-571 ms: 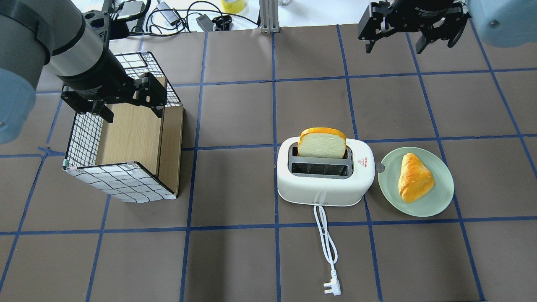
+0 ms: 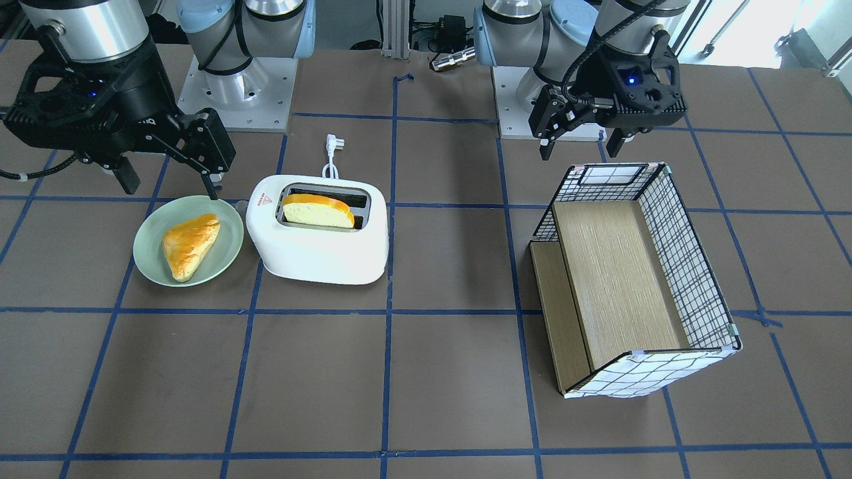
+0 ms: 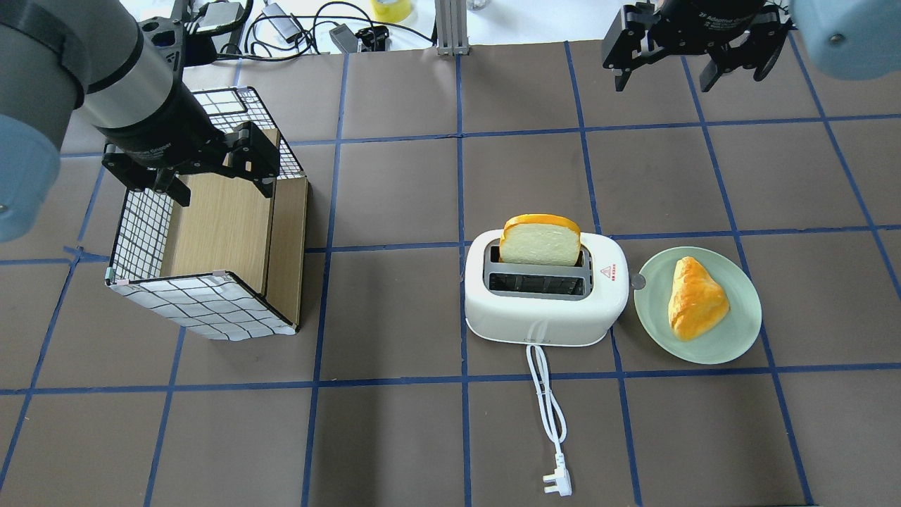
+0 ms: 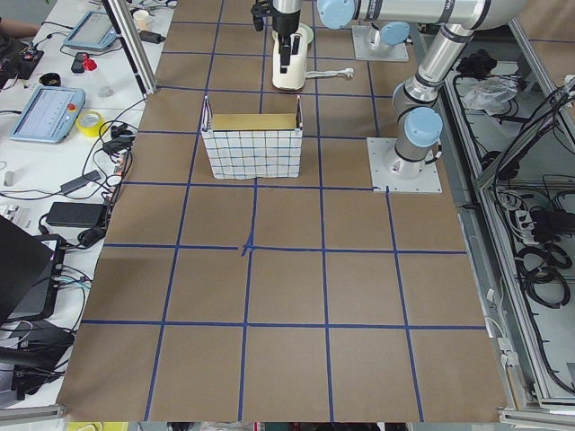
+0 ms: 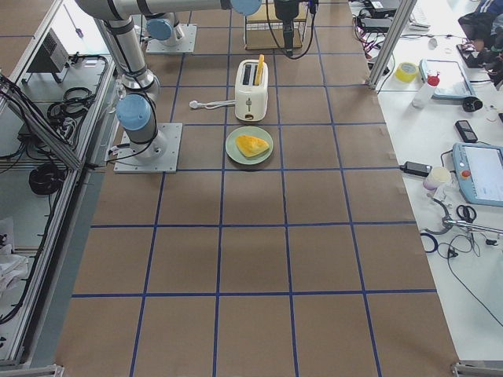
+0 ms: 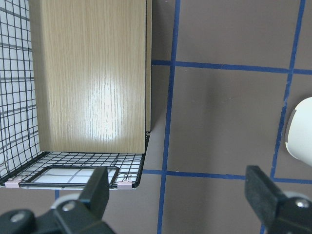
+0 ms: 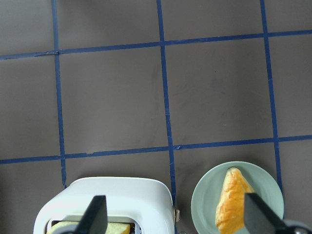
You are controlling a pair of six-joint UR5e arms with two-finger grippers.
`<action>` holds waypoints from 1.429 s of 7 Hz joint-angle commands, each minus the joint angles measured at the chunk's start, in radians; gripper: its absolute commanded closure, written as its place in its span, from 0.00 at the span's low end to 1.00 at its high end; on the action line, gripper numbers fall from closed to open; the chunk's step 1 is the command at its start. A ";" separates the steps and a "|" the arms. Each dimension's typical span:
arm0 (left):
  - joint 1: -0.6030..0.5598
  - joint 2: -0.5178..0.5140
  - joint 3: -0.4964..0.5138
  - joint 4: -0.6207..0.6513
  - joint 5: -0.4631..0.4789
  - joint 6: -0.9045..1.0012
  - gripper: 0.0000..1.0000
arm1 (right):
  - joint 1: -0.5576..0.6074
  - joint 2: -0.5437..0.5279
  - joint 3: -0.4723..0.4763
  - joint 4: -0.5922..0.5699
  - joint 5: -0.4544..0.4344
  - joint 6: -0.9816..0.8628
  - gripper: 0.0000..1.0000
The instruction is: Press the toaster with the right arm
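Right tool (image 3: 662, 86) still; bread (image 3: 540, 243) in toaster (image 3: 545, 317), pastry (image 3: 697, 297) on plate (image 3: 739, 331).

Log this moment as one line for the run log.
stage: before press | right gripper: open, empty, raised clear of toaster | left gripper: open, above basket | bread slice: up in toaster slot

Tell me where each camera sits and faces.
Front: across the table, facing the robot; left gripper, right gripper.
Overhead: behind the robot, looking down; both grippers.
Left side: table's left end; left arm nearest.
Right side: opposite end; right arm nearest.
Left wrist: down onto basket; own fingers.
Right wrist: down onto toaster, plate; own fingers.
Front and overhead share toaster, plate, basket.
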 commanded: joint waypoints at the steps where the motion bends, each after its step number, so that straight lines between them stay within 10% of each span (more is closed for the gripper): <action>1: 0.000 0.000 0.000 0.000 0.000 0.000 0.00 | -0.002 0.000 -0.001 0.028 0.002 0.000 0.00; 4: 0.000 0.000 0.000 0.000 0.002 0.000 0.00 | -0.014 0.003 -0.018 0.150 0.007 -0.005 0.09; 5: 0.000 0.000 0.000 0.000 0.000 0.000 0.00 | -0.021 0.003 -0.020 0.221 0.004 -0.055 0.75; 6: 0.000 0.000 0.000 0.000 0.000 0.000 0.00 | -0.041 0.003 -0.020 0.244 0.002 -0.063 1.00; 10: 0.000 0.000 0.000 0.000 0.000 0.000 0.00 | -0.202 -0.002 0.000 0.421 0.076 -0.256 1.00</action>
